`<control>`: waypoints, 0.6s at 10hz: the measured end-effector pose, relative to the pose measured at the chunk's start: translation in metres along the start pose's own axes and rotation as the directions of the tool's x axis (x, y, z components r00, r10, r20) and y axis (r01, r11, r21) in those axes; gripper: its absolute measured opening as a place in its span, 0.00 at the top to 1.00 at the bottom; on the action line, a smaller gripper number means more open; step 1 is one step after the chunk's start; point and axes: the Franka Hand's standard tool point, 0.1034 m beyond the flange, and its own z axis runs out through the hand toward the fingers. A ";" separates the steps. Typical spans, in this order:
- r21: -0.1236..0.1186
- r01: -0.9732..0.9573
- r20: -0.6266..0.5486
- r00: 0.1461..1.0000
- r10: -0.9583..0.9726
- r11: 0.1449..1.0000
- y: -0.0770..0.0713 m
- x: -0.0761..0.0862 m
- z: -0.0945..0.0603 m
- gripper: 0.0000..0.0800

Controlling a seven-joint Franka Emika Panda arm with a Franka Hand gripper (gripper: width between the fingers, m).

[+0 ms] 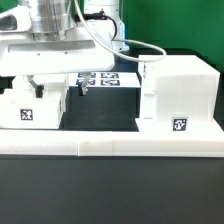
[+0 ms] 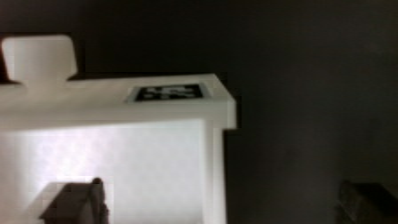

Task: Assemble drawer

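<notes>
The large white cubic casing (image 1: 178, 92) stands at the exterior view's right, with a tag low on its front. A smaller white tray (image 1: 30, 108) with a tag sits at the exterior view's left, and it also shows in the wrist view (image 2: 125, 140) with its tag on the rim. My gripper (image 1: 60, 88) hangs just above the tray, open and empty (image 2: 222, 205). One finger (image 2: 75, 200) is over the tray and the other finger (image 2: 368, 200) is over the dark table, so the tray's side wall lies between them. The second tray is out of view.
The long low white border wall (image 1: 110, 146) runs along the front. The marker board (image 1: 105, 78) lies on the black table between tray and casing. A white blocky shape (image 2: 36, 55) shows beyond the tray in the wrist view.
</notes>
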 end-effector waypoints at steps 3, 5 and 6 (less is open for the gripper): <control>-0.010 -0.007 0.015 1.000 0.008 1.000 0.006 -0.007 0.021 0.19; -0.015 -0.001 0.012 1.000 0.001 1.000 0.003 -0.007 0.026 0.19; -0.015 0.001 0.013 1.000 -0.001 1.000 0.002 -0.007 0.027 0.19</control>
